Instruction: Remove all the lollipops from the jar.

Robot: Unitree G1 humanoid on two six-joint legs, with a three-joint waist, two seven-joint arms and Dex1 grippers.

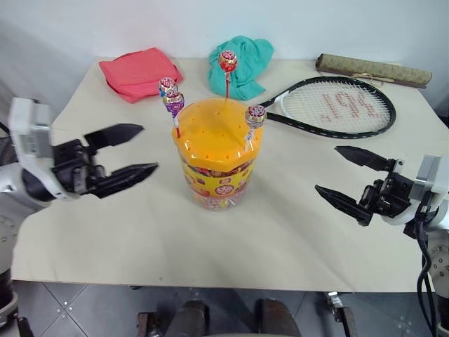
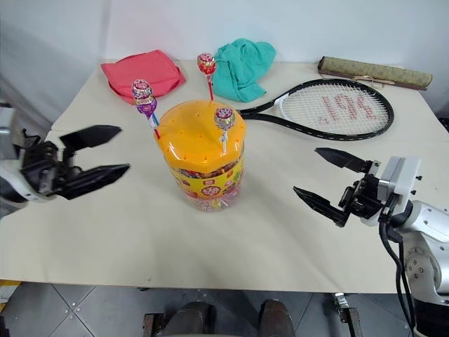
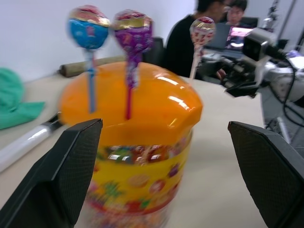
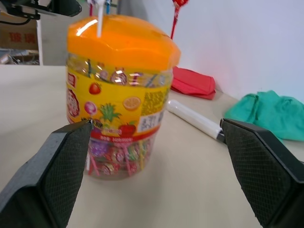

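The left gripper (image 1: pixel 128 153) hangs with its two black textured fingers spread wide and empty, just left of the jar (image 1: pixel 214 168); the right gripper (image 1: pixel 351 177) is likewise wide open and holds nothing, well to the jar's right. The jar stands mid-table between them, a squat clear plastic tub with a glossy orange domed lid dotted with small holes and a yellow-red fruit-printed label; more wrapped candies show through its wall near the base. Four lollipops stand upright with their thin sticks planted in the lid: a blue one (image 3: pixel 88 29) and a purple one (image 3: pixel 133 33) side by side at the left, a red one (image 1: pixel 227 62) at the far edge, a pinkish-silver one (image 1: pixel 255 116) at the right. The table (image 1: pixel 295 239) is matte beige. Along its far side lie a folded red cloth (image 1: pixel 139 72), a crumpled teal cloth (image 1: pixel 247 62), a black-framed racket (image 1: pixel 344 107) and a rolled brown mat (image 1: pixel 372 69).
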